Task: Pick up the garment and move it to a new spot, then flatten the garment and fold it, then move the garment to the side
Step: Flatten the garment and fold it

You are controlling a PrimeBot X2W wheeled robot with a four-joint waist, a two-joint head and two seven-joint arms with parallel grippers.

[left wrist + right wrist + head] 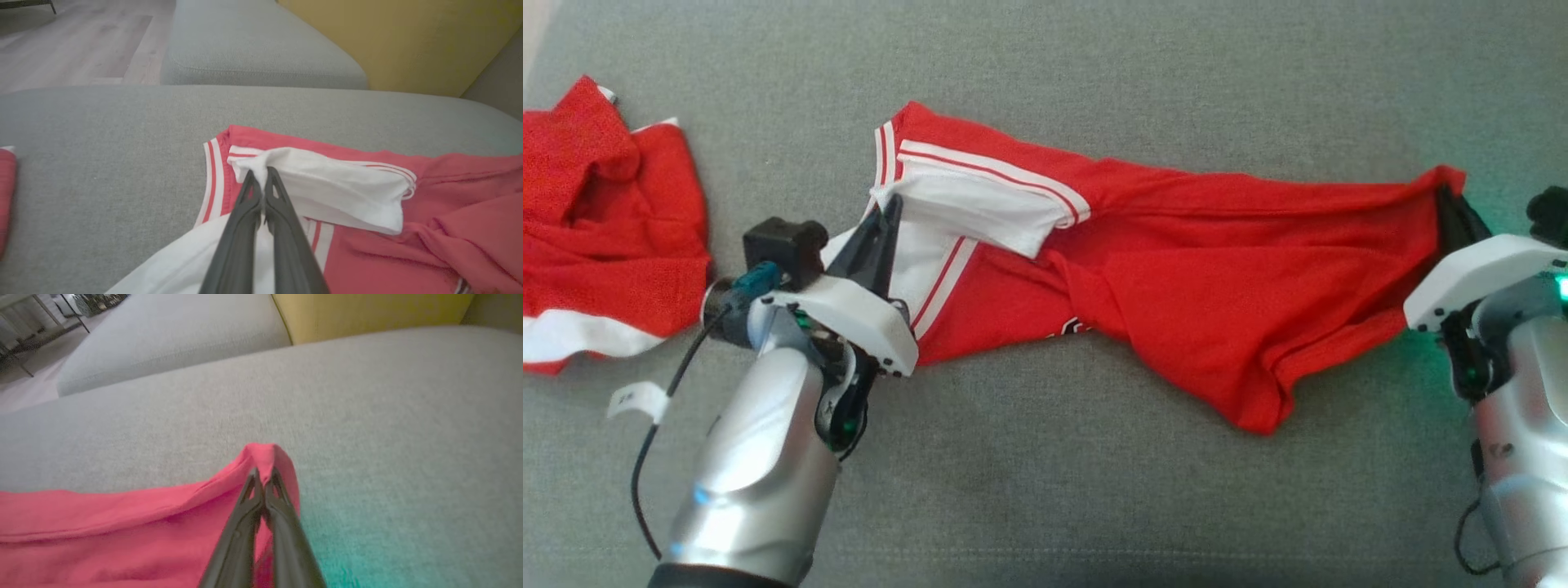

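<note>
Garment (pixel 1217 269), a red shirt with white trim, lay stretched sideways across the grey sofa seat (pixel 1045 506), which spread well past it on every side. To the garment's left, a little apart, sat a second heap of red and white cloth (pixel 605 220).

At the garment's left end, the left gripper (pixel 892 204) had its jaws clenched on white cloth just beside the striped trim. At the garment's right end, the right gripper (pixel 261 473) had its jaws clenched on a peaked red corner.

Between those two holds the garment ran in a long band and was not yet flat. A twist bunched its middle, its lower edge sagged in a loose flap, and a white sleeve (pixel 988 204) lay doubled over the red.

By that look, the work stood in the flattening step, with both ends taken and the cloth ready to be drawn out. Whether the garment was already in its new spot could not be told. Smoothing, folding and setting it aside all seemed left to do.
</note>
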